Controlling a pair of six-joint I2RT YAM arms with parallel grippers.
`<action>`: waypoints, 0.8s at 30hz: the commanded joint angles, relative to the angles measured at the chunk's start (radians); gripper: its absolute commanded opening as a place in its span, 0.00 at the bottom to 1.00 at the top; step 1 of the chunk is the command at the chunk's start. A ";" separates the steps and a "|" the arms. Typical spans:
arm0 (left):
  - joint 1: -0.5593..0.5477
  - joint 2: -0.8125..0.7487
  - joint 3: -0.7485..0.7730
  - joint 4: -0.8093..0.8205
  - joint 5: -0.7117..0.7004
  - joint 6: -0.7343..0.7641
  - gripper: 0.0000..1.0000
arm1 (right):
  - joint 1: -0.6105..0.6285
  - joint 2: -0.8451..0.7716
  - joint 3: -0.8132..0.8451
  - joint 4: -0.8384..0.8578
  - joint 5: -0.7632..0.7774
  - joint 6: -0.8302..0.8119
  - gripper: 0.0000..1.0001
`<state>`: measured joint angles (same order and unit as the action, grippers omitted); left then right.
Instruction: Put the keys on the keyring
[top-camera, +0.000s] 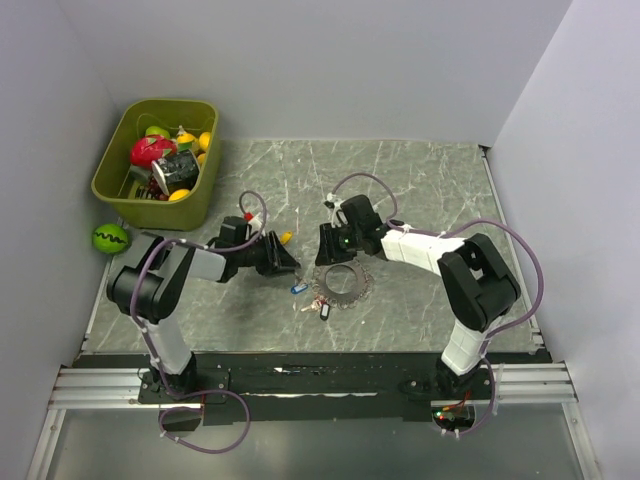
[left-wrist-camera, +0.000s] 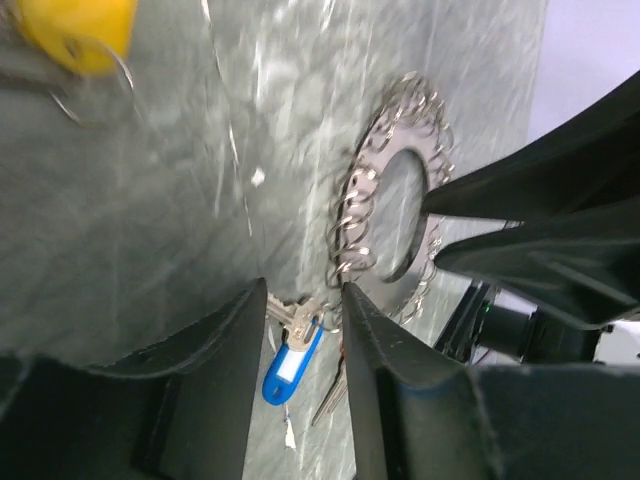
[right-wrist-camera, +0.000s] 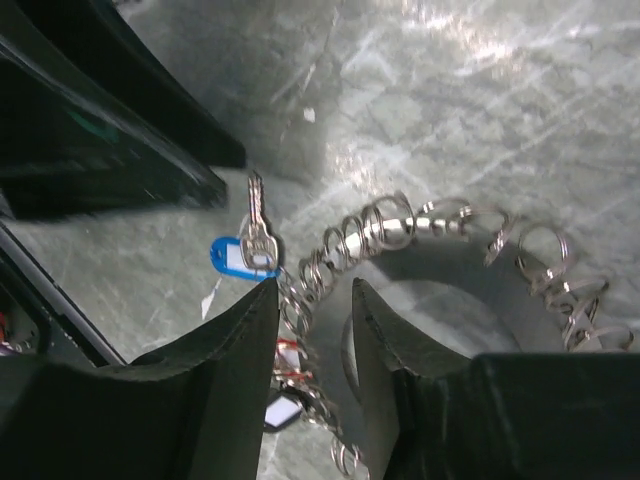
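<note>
The tabletop (top-camera: 430, 190) is a grey-green marbled slab closed in by plain pale lilac walls: a back wall (top-camera: 330, 60) along its far edge, and a left wall (top-camera: 40, 120) and a right wall (top-camera: 585, 150) at its sides. An aluminium rail (top-camera: 100, 385) runs along the tabletop's near edge, and a flat grey surface (top-camera: 330, 450) lies on the rail's near side. Soft, even light falls on the tabletop, which shows pale glare patches (right-wrist-camera: 470, 40) in the right wrist view.

Table (top-camera: 420, 190) with keyring (top-camera: 360, 285), keys (top-camera: 299, 288), perhaps bin (top-camera: 115, 190)
</note>
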<state>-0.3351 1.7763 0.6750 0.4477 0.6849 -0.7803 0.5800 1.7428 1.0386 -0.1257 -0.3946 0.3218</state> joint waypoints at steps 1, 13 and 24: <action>-0.047 0.023 -0.012 0.043 0.008 0.003 0.41 | 0.000 -0.006 0.044 0.027 0.006 0.010 0.41; -0.171 0.022 -0.061 -0.063 -0.096 0.039 0.20 | -0.005 -0.035 0.054 -0.012 0.059 -0.004 0.38; -0.272 0.008 -0.060 -0.052 -0.091 0.012 0.17 | -0.014 -0.086 0.020 -0.009 0.076 -0.003 0.37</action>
<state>-0.5632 1.7779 0.6216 0.4660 0.6308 -0.7708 0.5747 1.7306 1.0492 -0.1459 -0.3397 0.3241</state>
